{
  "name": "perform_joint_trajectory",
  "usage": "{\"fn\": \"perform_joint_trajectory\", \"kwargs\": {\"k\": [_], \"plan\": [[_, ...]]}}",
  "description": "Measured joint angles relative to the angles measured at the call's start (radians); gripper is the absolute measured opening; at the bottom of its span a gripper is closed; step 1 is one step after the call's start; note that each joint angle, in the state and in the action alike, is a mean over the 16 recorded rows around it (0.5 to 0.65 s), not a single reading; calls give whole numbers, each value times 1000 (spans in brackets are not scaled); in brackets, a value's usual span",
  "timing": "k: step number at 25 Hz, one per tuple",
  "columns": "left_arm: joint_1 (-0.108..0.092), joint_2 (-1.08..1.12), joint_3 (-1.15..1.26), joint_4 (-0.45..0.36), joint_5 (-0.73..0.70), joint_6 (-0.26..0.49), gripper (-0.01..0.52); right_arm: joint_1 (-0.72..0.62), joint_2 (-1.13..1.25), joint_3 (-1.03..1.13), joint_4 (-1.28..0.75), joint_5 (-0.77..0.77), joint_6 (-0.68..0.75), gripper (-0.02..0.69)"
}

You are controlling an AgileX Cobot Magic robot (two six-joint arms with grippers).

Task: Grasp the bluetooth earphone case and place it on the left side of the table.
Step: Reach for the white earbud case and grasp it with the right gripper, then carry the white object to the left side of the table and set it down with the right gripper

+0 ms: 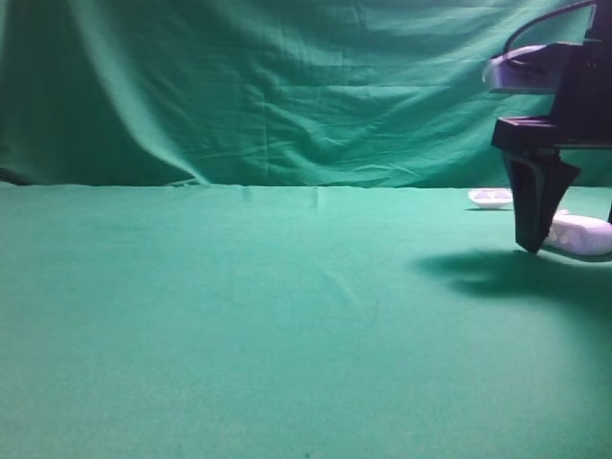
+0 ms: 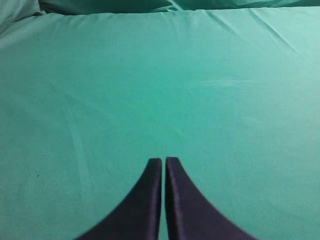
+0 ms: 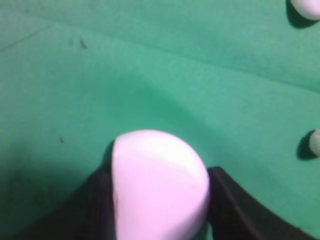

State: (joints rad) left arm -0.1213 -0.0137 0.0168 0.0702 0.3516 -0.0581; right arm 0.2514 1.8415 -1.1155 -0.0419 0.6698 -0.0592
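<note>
White case [image 3: 159,185] sits between my right claw's [image 3: 159,200] fingers, which hug both its sides on the table [image 1: 239,335]; left claw [image 2: 163,165] is pinched shut, far off.

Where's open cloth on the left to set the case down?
Bare table runs from the left edge to the right gripper, which straddles the earphone case. The only crowding is far right: the case, a white dish, a small pebble.
</note>
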Motion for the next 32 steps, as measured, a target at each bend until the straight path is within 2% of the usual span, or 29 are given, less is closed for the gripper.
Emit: {"fn": "perform_joint_trajectory", "kwargs": {"k": [4,8,18,25,32], "plan": [[0,0,0,0,0,0,0,24,3,-82,4,51,14,328],[0,0,0,0,0,0,0,82,19,-216,9,116,25,316],[0,0,0,0,0,0,0,356,223,-716,24,258,28,314],[0,0,0,0,0,0,0,527,465,-1004,28,288,27,314],[0,0,0,0,0,0,0,603,621,-1126,34,265,22,314]]}}
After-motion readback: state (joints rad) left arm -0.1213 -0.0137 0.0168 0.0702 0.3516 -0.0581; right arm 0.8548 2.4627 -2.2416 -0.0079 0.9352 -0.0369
